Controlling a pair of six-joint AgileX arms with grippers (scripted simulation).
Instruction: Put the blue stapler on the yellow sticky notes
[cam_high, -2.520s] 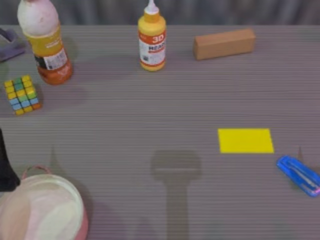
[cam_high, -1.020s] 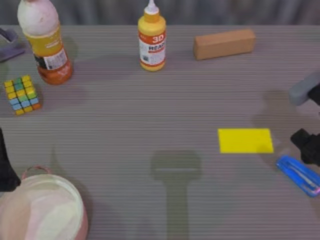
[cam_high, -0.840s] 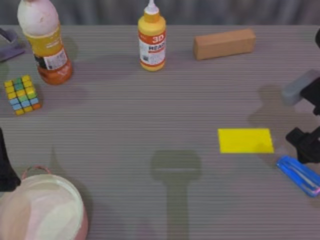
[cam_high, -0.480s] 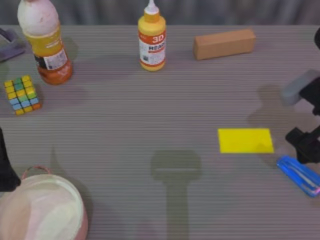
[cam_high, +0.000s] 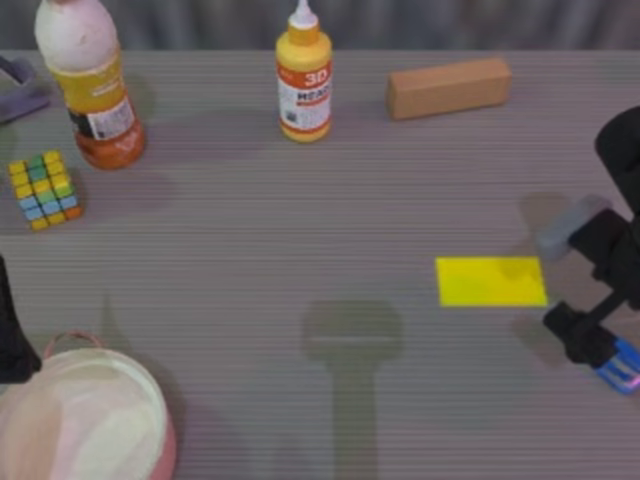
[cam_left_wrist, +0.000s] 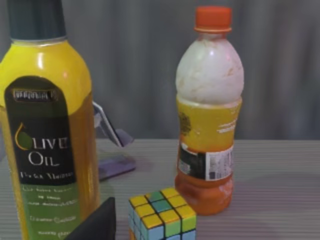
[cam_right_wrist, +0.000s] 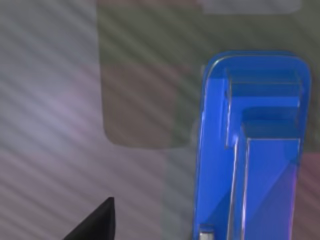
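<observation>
the blue stapler (cam_high: 623, 365) lies near the right edge of the surface (cam_high: 300, 250), toward its front right corner, mostly covered from above by the right claw (cam_high: 585, 338); only its pinkish-tipped end shows past the claw. in the right wrist view the stapler (cam_right_wrist: 252, 150) fills the frame close up, flat on the surface. whether the right claw is apart or clamped on it i cannot tell. the yellow sticky notes (cam_high: 491, 281) lie just beside the claw, toward the middle of the surface, bare on top. the left claw (cam_high: 12, 335) sits parked at the left edge, beside a puzzle cube (cam_high: 44, 189) and an orange-capped bottle (cam_high: 88, 85).
</observation>
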